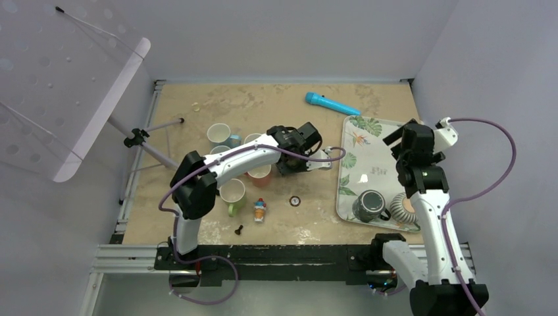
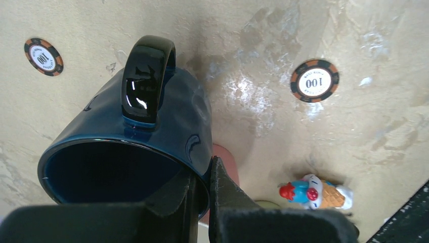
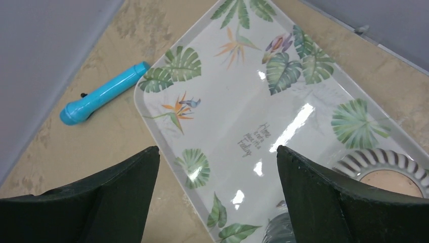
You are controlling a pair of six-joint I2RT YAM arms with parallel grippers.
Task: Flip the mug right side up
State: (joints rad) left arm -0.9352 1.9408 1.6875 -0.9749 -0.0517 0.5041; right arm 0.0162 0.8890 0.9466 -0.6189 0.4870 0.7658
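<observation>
mug [image 2: 101, 126] rim gripped by the clenched left pincer [image 2: 202, 174] at lower centre; right pincer [image 3: 217, 152] hangs released over the tray [image 3: 227, 101].

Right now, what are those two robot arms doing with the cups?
The left claw is pinched shut on the rim of a dark blue mug over the sandy table. The mug is tilted with its handle on top, so it is not standing straight yet. The right claw is wide open above the leafy tray and holds nothing.
</observation>
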